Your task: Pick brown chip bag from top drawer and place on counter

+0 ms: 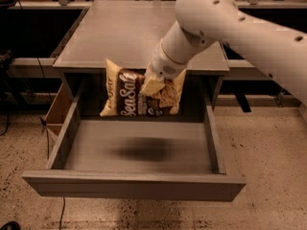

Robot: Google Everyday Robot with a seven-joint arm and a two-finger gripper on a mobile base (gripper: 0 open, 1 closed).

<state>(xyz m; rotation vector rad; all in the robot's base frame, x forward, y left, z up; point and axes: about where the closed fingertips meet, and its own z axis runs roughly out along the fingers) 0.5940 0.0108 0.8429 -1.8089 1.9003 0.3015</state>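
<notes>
Grips brown chip bag in end effector at frame centre; holds long axis horizontal, lettering sideways, above top drawer.

Arm angled down-left; gripper aloft at centre; fingers pinching brown chip bag

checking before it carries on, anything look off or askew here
Nothing spilled or damaged. The brown chip bag hangs slightly tilted above the open top drawer, held near its middle by the pincer.
</notes>
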